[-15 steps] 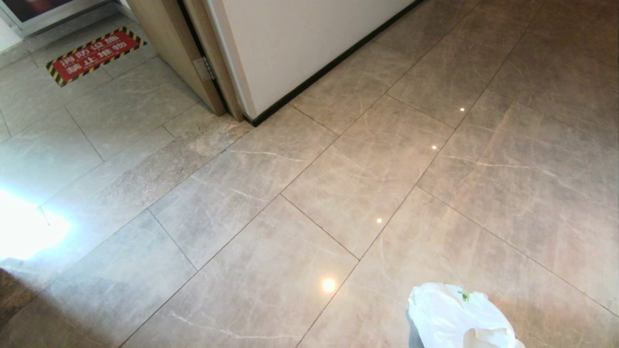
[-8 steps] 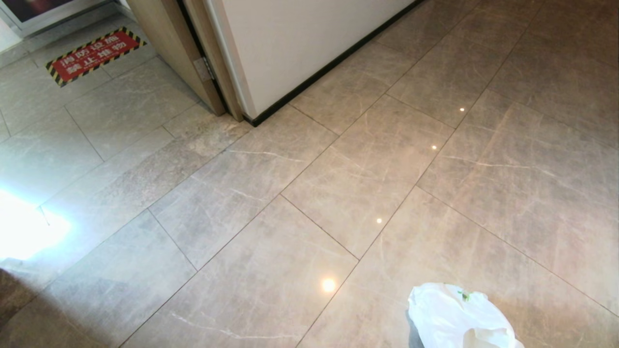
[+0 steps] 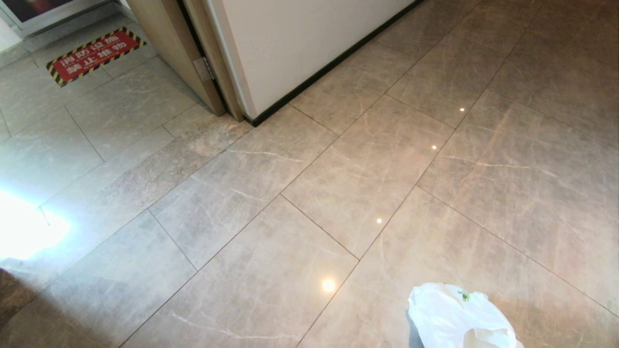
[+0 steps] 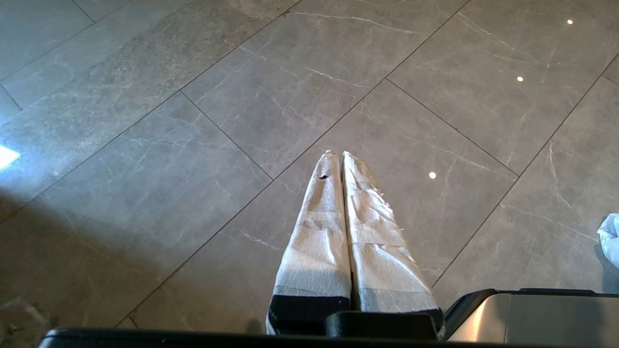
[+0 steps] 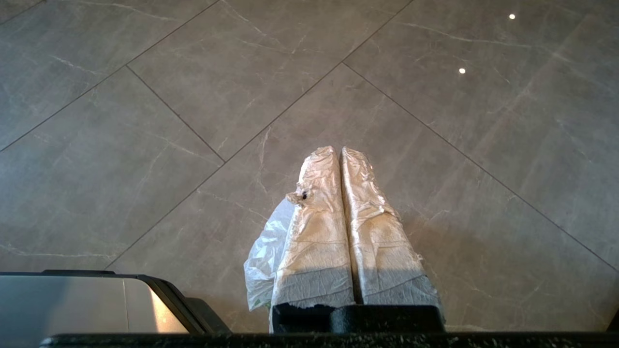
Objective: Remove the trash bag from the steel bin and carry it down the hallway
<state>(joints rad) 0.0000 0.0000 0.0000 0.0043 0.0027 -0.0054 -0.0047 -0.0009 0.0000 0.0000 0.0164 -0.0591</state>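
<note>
Nothing has moved; one trash bag (image 3: 459, 316) lies there, both hands pressed together, empty.

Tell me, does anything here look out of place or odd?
Yes: a crumpled white trash bag lies loose on the glossy hallway floor, with no bin in sight. The right gripper is shut just above it, holding nothing, its finger wrapping torn and wrinkled.

A corridor in a commercial or institutional building: large glossy beige-grey marbled floor tiles (image 3: 338, 183) mirror ceiling lights, and a white wall (image 3: 300, 38) runs along a black baseboard (image 3: 333, 62). A wooden door frame (image 3: 169, 43) meets the wall's corner, beside a red floor sticker (image 3: 94, 54) with hazard-striped edging and Chinese characters.
</note>
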